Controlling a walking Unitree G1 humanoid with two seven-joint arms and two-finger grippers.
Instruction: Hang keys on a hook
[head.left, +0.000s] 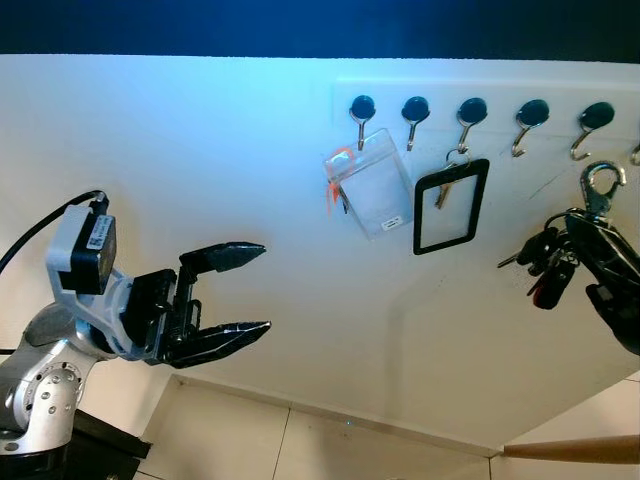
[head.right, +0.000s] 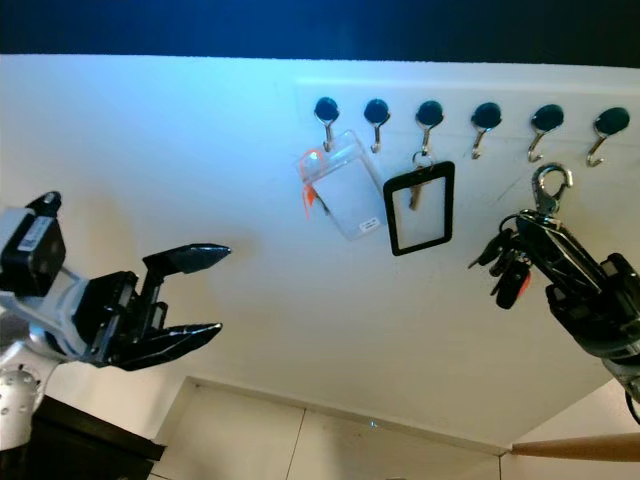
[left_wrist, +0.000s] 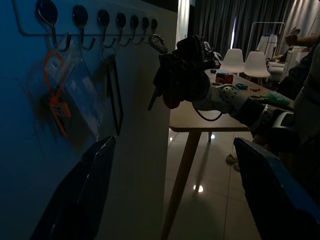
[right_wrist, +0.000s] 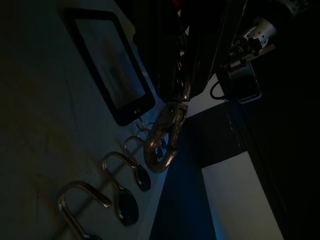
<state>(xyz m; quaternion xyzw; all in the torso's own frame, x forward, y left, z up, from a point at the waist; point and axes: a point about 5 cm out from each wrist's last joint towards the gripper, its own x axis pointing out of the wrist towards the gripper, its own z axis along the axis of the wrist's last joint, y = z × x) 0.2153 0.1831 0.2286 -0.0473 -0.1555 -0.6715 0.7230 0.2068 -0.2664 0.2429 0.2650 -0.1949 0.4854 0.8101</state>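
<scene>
Clear badge holder (head.left: 370, 185) with orange clip, tilted; black-framed card holder (head.left: 451, 206) just beside it. Table (left_wrist: 220, 112), white chairs (left_wrist: 246, 63) behind.

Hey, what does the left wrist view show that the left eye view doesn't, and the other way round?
Left wrist view: white chairs and dark curtains beyond the right arm.

Left eye view: the silver left arm and its wrist camera.

Both: the row of hooks, the clear badge holder, the black-framed holder, and the keys held in the right gripper below the hooks.
</scene>
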